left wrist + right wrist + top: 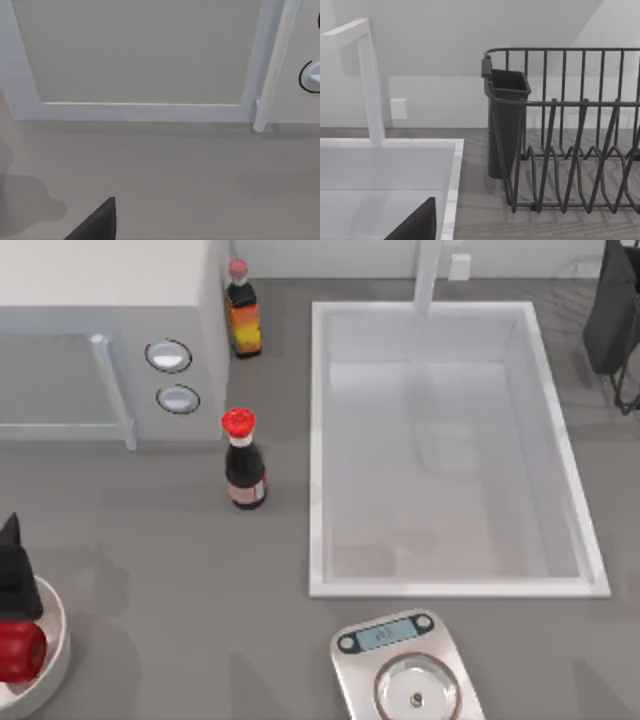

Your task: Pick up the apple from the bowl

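Note:
The red apple (20,650) lies in the white bowl (57,632) at the table's front left corner, both cut off by the top view's edge. My left gripper (10,570) is a dark shape just behind and above the apple, overlapping the bowl's far rim. Whether it touches the apple cannot be told. The left wrist view faces the microwave door (140,50) and the bare counter. My right gripper (612,310) is parked at the back right, facing the dish rack (570,130).
A microwave (100,330) stands at the back left. A dark sauce bottle with a red cap (243,465) and an orange-labelled bottle (242,315) stand beside it. A sink (445,445) with a faucet (370,85) takes the middle right. A steel scale (405,675) sits at the front.

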Robot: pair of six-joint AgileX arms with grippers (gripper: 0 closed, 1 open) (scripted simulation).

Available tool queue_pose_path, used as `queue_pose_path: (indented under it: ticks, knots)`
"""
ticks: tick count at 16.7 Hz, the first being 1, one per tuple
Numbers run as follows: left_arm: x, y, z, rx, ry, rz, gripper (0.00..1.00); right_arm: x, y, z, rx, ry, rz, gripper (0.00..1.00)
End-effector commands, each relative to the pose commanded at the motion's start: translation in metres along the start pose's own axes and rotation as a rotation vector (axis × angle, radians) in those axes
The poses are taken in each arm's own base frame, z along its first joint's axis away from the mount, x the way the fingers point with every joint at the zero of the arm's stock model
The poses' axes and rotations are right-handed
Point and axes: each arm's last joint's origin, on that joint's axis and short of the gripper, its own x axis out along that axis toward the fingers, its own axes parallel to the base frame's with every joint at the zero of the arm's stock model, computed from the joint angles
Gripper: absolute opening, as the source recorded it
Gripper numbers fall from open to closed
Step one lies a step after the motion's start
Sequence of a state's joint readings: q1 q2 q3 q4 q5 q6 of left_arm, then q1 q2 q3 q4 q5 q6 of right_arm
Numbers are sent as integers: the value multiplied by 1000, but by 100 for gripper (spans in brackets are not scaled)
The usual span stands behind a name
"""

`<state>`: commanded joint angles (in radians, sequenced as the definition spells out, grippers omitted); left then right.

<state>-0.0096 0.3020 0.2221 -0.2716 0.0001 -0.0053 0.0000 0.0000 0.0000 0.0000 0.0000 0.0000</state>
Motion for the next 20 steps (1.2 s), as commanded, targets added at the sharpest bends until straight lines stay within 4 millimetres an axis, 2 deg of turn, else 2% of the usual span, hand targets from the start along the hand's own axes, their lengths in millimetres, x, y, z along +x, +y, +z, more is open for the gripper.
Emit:
queue_pose_path:
  ticks: [4,8,11,15,20]
  knots:
    - [18,-1,21,1,409,-5,100,0,0,0,0,0,0,100]
    - [48,-2,37,5,810,-7,100,0,0,0,0,0,0,100]
    - [70,-3,43,9,1049,-5,100,0,0,0,0,0,0,100]
    - [86,-4,47,13,1209,-4,100,0,0,0,0,0,0,100]
    - [87,-3,47,10,1217,-1,100,0,0,0,0,0,0,100]
